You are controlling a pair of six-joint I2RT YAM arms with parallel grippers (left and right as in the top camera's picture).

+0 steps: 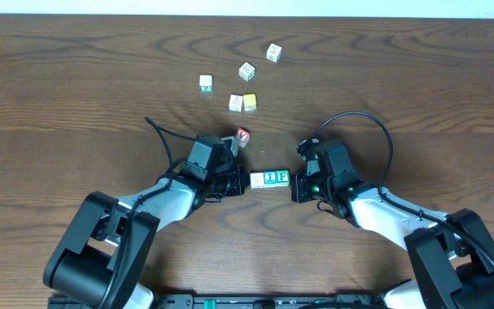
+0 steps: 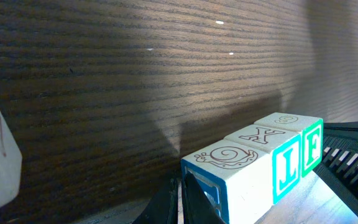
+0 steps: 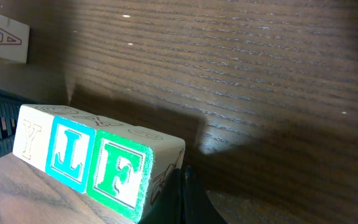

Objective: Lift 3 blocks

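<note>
blocks (image 1: 269, 178), three in a row, are squeezed between the closed left claw (image 1: 239, 182) and the closed right claw (image 1: 297, 184), so both should push evenly and rise together, or the row could fall.

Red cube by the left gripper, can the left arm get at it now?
Probably not without dropping its load: the red cube lies beside the left gripper, but that gripper and the right gripper are squeezing the row of three blocks between them.

Bright even overhead view, dim wrist views, long soft shadows, tiny glare specks
</note>
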